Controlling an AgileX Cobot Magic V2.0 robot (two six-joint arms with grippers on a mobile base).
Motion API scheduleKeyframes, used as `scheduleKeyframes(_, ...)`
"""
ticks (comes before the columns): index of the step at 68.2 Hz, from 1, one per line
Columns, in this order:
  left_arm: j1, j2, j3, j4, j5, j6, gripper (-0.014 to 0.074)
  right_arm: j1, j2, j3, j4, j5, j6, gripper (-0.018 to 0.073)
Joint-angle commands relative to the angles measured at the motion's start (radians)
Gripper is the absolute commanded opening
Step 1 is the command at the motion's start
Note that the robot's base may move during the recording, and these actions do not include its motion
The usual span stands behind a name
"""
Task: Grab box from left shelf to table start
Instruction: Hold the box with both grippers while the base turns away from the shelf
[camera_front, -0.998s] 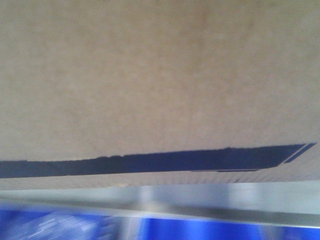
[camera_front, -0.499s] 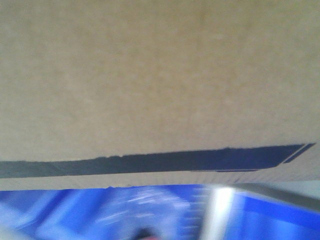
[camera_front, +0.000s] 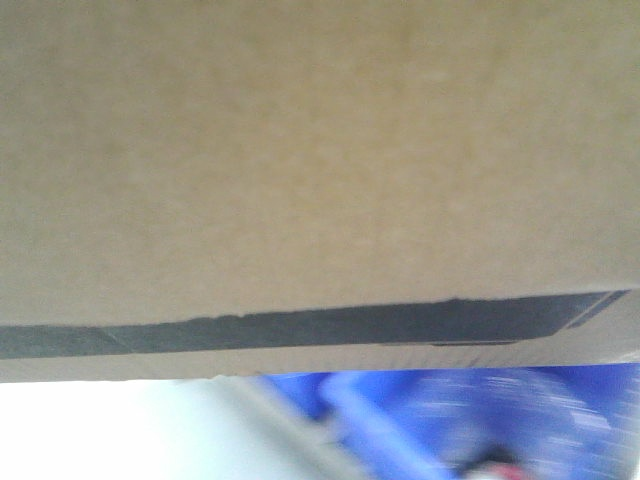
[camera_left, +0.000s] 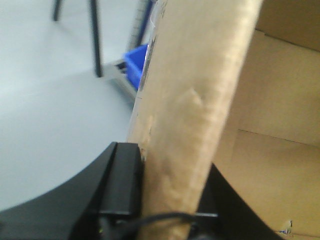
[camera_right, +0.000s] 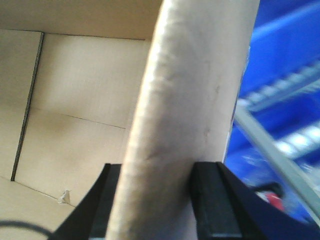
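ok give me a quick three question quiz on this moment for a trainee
1. True or false: the left tool is clamped on a wall of the box.
2. What is between the fingers of the right tool? A) a bottle B) a wall of the box C) nothing
3. Fill in: in the front view, the printed band along the box's lower edge is ____ in colour.

Key: 1 true; 2 B; 3 black
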Motion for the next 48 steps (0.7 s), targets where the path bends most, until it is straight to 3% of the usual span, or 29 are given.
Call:
scheduleKeyframes(1,-0.023,-0.003,-0.040,-0.066,-0.130,0.107,-0.0093,-0.006,0.010,-0.028,-0.051,-0.152,-0.026,0.0060)
scheduleKeyframes(48,-0.023,-0.003,-0.040,-0.066,-0.130,0.107,-0.0093,-0.006,0.010,-0.028,-0.051,-0.152,-0.026,0.0060)
